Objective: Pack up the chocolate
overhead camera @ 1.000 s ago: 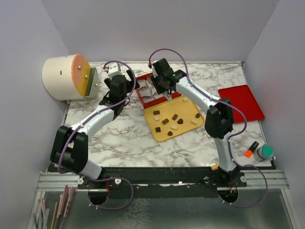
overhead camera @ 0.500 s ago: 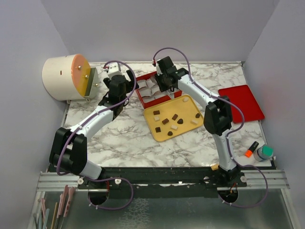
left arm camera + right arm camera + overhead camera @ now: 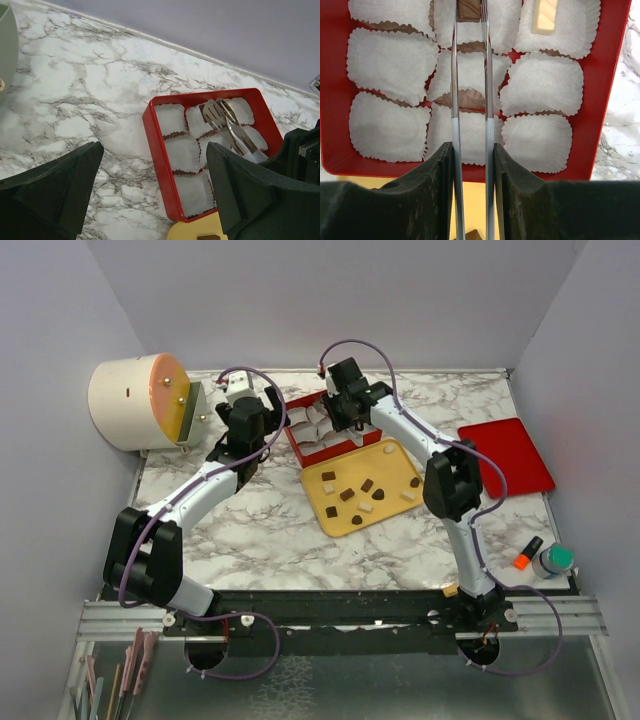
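The right arm has swung slightly left, its elbow closer to the yellow tray (image 3: 395, 455). The right pincer (image 3: 472, 150) is clamped on tongs (image 3: 488, 75), whose tips hold a dark chocolate (image 3: 468, 10) over a paper cup (image 3: 501, 25) in the red box (image 3: 610, 100), near the far edge of the surface (image 3: 260, 530). One cream piece (image 3: 543, 17) is packed, and about ten more pieces (image 3: 347, 494) wait on the tray. The left pincer (image 3: 155, 165) hovers with its fingers apart.

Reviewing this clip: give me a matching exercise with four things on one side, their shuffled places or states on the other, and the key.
1. brown piece
2. cream bar
3. left tool
4. tongs

A. open, holding nothing
B. clamped in the right tool
C. lying in a paper cup
D. held between the tongs' tips

Pairs: 1-D, 2-C, 3-A, 4-B.
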Action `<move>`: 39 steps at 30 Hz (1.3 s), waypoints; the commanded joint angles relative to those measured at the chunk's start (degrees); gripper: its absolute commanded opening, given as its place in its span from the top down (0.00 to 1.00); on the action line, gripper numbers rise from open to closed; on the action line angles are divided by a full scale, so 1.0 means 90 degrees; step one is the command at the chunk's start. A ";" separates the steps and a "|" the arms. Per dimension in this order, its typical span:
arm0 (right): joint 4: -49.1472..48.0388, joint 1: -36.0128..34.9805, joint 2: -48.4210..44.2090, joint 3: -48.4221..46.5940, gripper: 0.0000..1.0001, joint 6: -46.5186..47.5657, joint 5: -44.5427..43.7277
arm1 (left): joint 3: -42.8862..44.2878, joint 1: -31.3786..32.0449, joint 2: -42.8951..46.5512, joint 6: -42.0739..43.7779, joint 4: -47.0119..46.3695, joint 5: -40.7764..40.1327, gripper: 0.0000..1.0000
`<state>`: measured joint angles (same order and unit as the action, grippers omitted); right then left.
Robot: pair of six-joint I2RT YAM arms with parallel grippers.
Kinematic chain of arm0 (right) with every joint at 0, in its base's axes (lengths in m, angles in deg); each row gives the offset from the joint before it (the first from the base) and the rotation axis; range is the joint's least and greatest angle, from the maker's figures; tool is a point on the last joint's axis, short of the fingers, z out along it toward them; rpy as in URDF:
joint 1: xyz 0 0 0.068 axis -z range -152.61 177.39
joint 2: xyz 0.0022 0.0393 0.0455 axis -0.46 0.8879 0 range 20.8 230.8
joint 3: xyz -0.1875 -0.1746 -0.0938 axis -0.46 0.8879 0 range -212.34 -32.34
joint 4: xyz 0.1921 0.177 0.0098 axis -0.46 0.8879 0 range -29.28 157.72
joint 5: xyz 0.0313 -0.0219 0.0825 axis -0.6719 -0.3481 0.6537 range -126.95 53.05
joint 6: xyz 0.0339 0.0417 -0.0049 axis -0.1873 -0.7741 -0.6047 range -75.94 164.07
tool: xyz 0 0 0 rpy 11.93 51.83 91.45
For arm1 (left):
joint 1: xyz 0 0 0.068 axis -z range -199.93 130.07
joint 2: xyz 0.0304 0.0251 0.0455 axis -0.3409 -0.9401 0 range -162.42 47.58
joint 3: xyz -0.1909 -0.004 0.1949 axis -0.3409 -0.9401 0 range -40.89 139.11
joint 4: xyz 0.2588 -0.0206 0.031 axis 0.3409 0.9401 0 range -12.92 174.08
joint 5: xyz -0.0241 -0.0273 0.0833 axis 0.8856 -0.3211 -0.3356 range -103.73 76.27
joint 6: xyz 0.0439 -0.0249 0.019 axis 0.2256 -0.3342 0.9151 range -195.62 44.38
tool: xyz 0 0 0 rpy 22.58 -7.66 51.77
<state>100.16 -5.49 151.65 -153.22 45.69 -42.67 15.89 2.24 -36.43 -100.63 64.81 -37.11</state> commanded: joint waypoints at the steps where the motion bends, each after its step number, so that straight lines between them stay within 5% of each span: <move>1: -0.0117 0.0040 0.0138 -0.0255 0.81 0.0102 0.0175 | -0.0010 -0.0032 0.0143 0.0087 0.0016 -0.0135 0.05; 18: -0.0145 0.0089 0.0162 -0.0243 0.59 0.0102 0.0108 | -0.0037 -0.0053 0.0135 0.0045 -0.0001 -0.0127 0.05; 30: -0.0220 0.0109 -0.0006 -0.0106 0.60 0.0102 0.0071 | -0.0058 -0.0061 0.0149 0.0035 -0.0013 -0.0166 0.05; 39: -0.0348 0.0093 -0.1322 0.0972 0.67 0.0070 0.0185 | -0.0067 -0.0076 0.0091 -0.0011 -0.0013 -0.0140 0.05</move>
<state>99.35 -4.77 149.11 -149.07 46.13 -42.36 15.89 2.03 -36.43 -100.59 64.81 -37.37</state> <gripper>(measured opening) 0.391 0.948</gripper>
